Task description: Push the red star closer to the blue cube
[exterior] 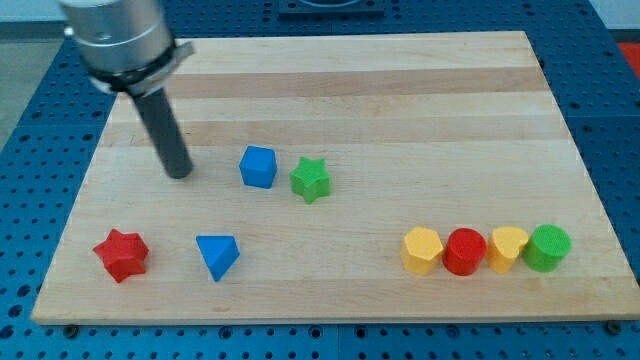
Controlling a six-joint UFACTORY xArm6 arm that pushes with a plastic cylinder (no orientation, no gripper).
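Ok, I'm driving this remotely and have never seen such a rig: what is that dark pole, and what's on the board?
The pole is a robot arm's straight rod, with no gripper. Its lower end, my tip, slides over the wooden board and pushes blocks; nothing is held. There is one camera view, mounting unknown. My tip sits at the view's left of the blue cube, apart from it; a green star lies just right of the cube. The red star and a blue triangular block lie lower left. Lower right stands a row: yellow, red, yellow, green.

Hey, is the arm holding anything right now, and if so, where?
Nothing is held. My tip rests on the board, left of the blue cube, touching no block.
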